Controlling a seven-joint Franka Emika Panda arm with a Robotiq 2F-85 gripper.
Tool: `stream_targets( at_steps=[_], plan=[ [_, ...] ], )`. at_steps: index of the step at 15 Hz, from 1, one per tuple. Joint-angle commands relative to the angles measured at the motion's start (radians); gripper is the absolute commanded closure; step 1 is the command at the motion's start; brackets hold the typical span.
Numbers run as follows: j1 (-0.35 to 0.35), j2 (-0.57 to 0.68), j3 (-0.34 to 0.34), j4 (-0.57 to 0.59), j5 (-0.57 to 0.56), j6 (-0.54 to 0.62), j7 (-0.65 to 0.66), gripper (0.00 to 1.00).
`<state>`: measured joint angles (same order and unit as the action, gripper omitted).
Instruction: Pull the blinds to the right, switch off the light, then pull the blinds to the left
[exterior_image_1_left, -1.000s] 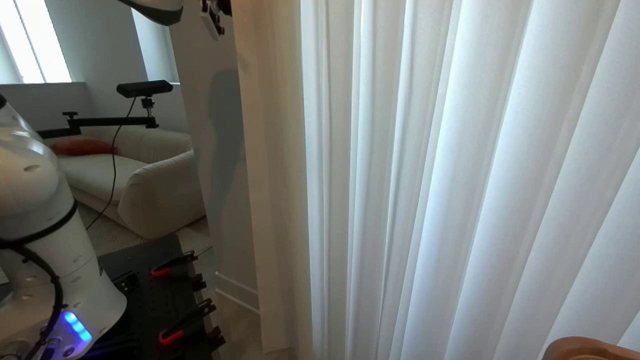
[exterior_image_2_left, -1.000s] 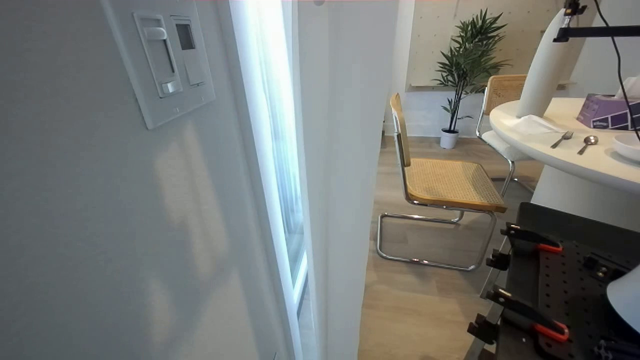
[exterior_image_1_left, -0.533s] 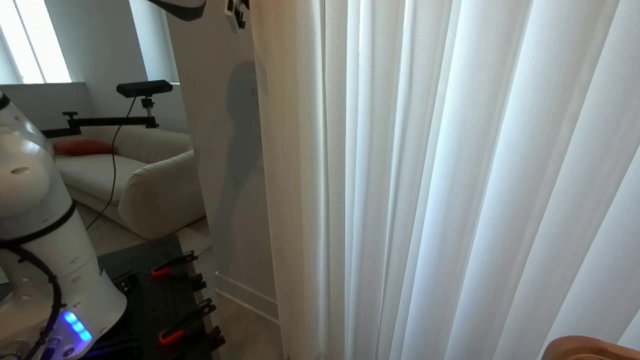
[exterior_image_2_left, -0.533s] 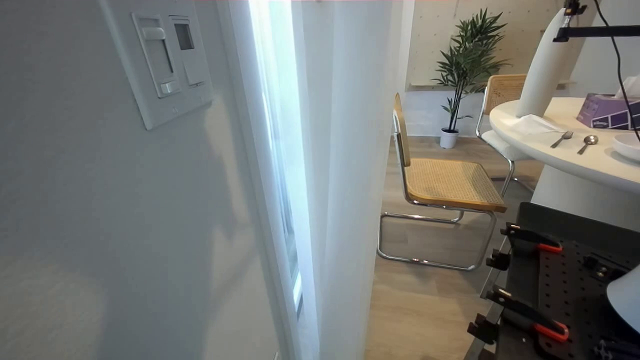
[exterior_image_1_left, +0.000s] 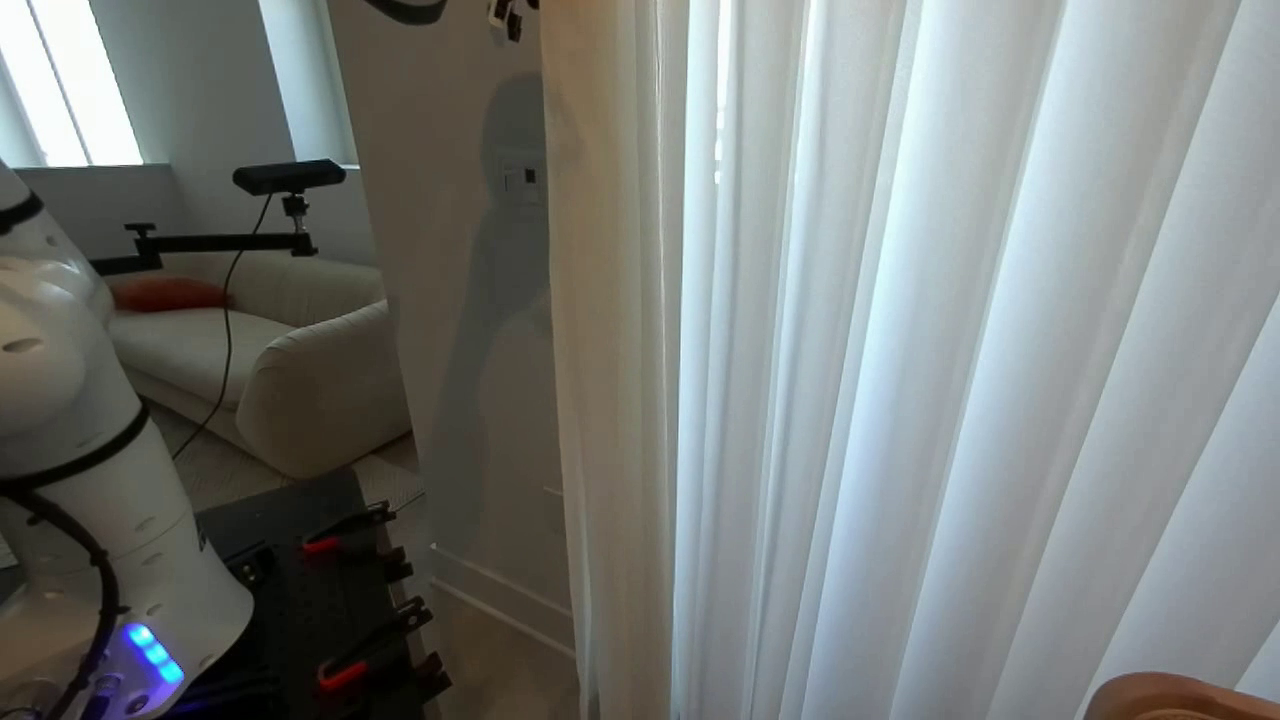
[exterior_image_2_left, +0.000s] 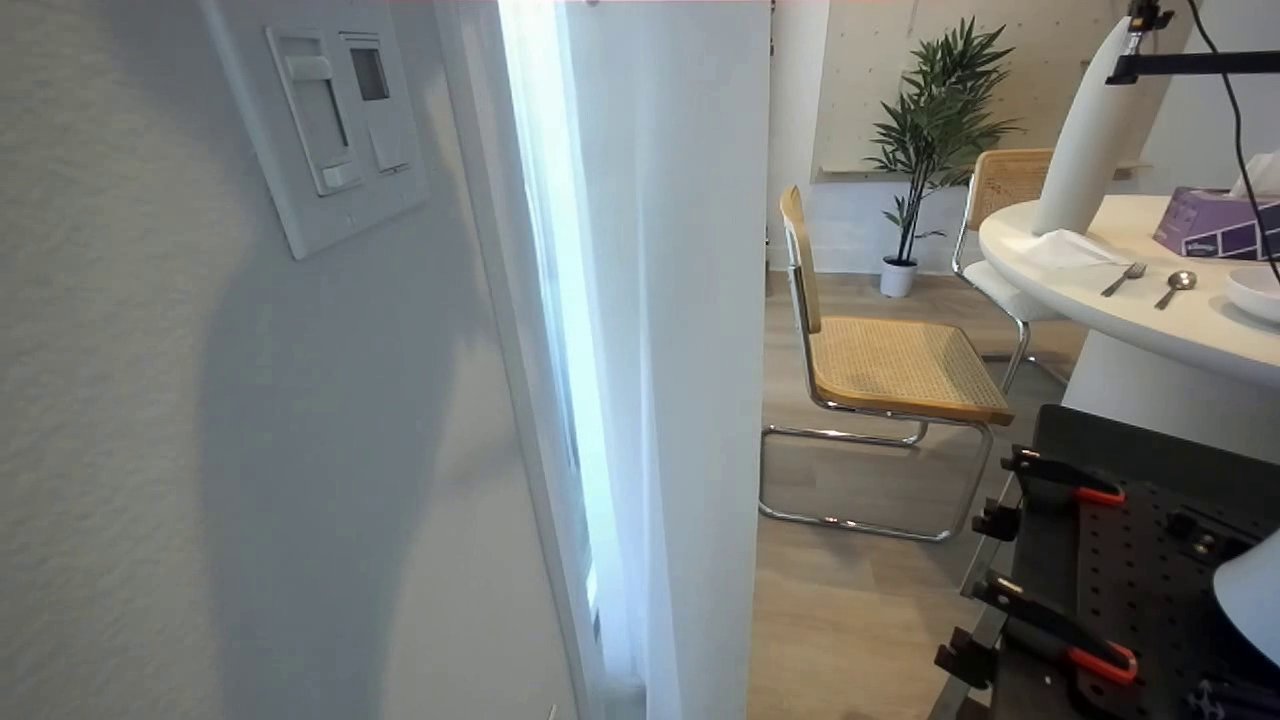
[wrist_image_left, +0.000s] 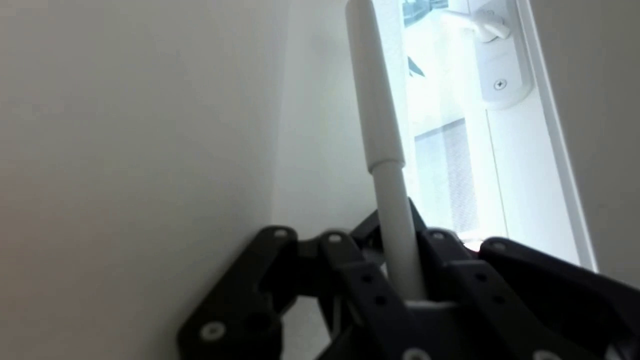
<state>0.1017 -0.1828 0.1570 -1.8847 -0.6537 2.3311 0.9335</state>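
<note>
Gripper (wrist_image_left: 394, 220) clamped on a white wand (wrist_image_left: 378, 100), jaws nearly together around its thinner part, the thicker sleeve showing above the grip! That wand runs at a tilt in the wrist view, right alongside the blinds. The blinds (exterior_image_1_left: 850, 350) hang in tall white pleats, and past their edge it's all bright glass (wrist_image_left: 440, 100), with a handle (wrist_image_left: 482, 22) on the frame. Over to the switch (exterior_image_2_left: 330, 130), 1 plate with 2 controls: it sits on the wall (exterior_image_2_left: 150, 500), across a bright gap from the blinds. The arm's (exterior_image_1_left: 60, 380) base stands apart from the blinds, and a chair (exterior_image_2_left: 900, 365) waits on their opposite side from the switch in an exterior view.
</note>
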Motion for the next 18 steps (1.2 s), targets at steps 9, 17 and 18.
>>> stream_targets(
  at_steps=[9, 17, 18],
  plan=[
    [-0.093, 0.215, -0.120, 0.307, 0.226, -0.031, -0.322, 0.98],
    [-0.160, 0.317, -0.222, 0.475, 0.456, -0.109, -0.635, 0.98],
    [-0.170, 0.329, -0.233, 0.494, 0.474, -0.124, -0.664, 0.98]
  ],
)
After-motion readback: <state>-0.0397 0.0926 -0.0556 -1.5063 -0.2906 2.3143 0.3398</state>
